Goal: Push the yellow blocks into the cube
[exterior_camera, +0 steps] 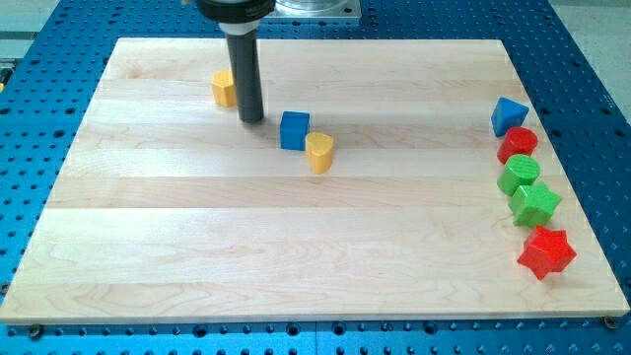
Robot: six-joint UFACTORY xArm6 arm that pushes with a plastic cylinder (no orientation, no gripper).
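A blue cube [294, 130] sits on the wooden board [296, 237] above the middle. A yellow heart-shaped block [319, 152] touches the cube's lower right corner. A second yellow block [223, 88] lies to the upper left, partly hidden behind my rod. My tip [251, 120] rests on the board just right of that yellow block and a short way left of the blue cube, touching neither that I can tell.
Down the view's right edge stands a column of blocks: a blue block [509, 114], a red round block [519, 144], a green block [519, 176], a green star-like block [535, 204] and a red star [545, 252].
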